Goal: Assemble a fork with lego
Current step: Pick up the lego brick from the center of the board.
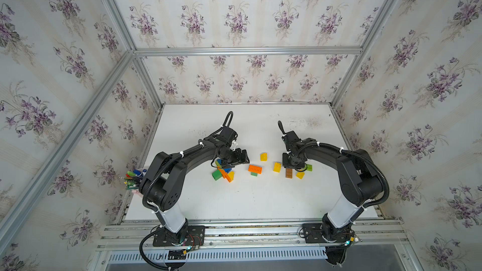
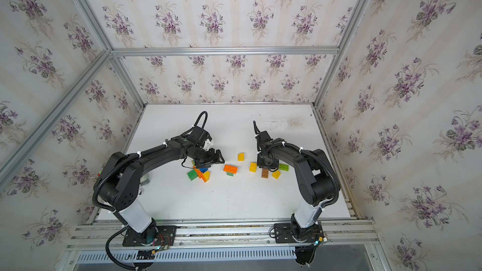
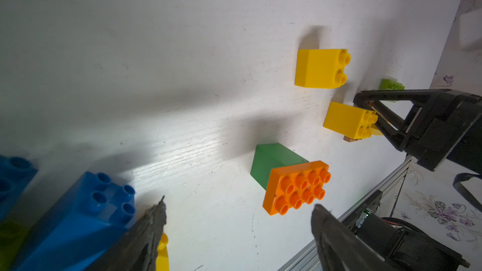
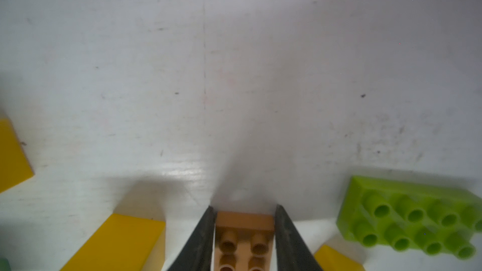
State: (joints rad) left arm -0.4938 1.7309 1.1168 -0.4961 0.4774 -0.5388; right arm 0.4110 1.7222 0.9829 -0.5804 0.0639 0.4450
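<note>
My right gripper (image 4: 245,208) is part open around a brown lego brick (image 4: 243,233), one finger at each long side; the brick lies on the white table (image 1: 260,199). Around it sit a lime green brick (image 4: 412,212) and yellow bricks (image 1: 277,167) (image 1: 300,175). An orange oblong brick (image 3: 297,186) is stacked on a dark green one (image 3: 271,162) mid-table. My left gripper (image 3: 240,204) hangs open and empty between that stack and a pile of blue (image 3: 78,220), green (image 1: 216,175), orange (image 1: 226,175) and yellow bricks.
Another yellow brick (image 1: 263,156) stands alone behind the orange stack. A bunch of coloured pens (image 1: 134,178) sits at the table's left edge beside the left arm. Papered walls close in three sides, and a metal rail (image 1: 247,226) runs along the front.
</note>
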